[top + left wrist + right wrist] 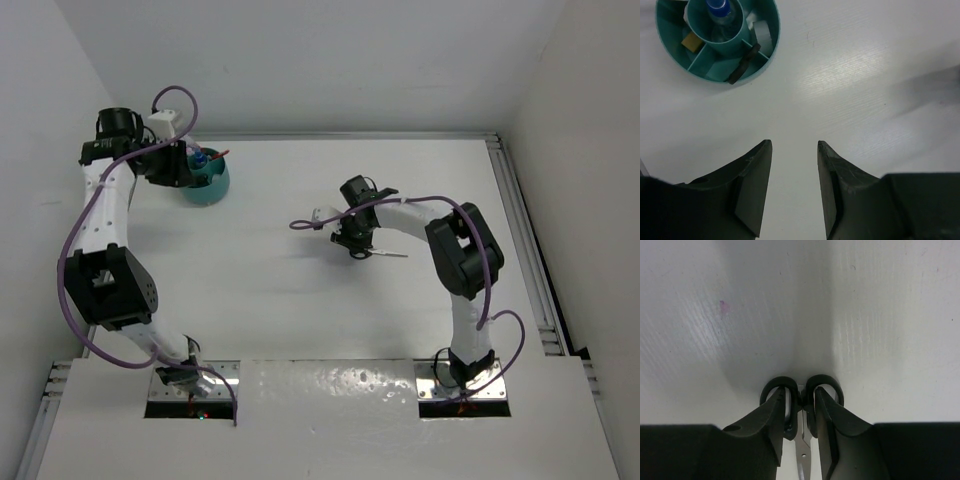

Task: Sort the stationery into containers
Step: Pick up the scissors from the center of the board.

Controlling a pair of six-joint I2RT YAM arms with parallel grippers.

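— What can we not see well?
— The teal organiser (710,67) is cut by the picture's edge, and from above the left arm (100,210) covers part of it.
— And the scissors (801,452)?
— Black loops, grey blades, flat on the table (280,300), well apart from the organiser. The right gripper (804,396) stands close around their neck; we cannot tell if it presses. The left gripper (794,145) is apart, with nothing between.
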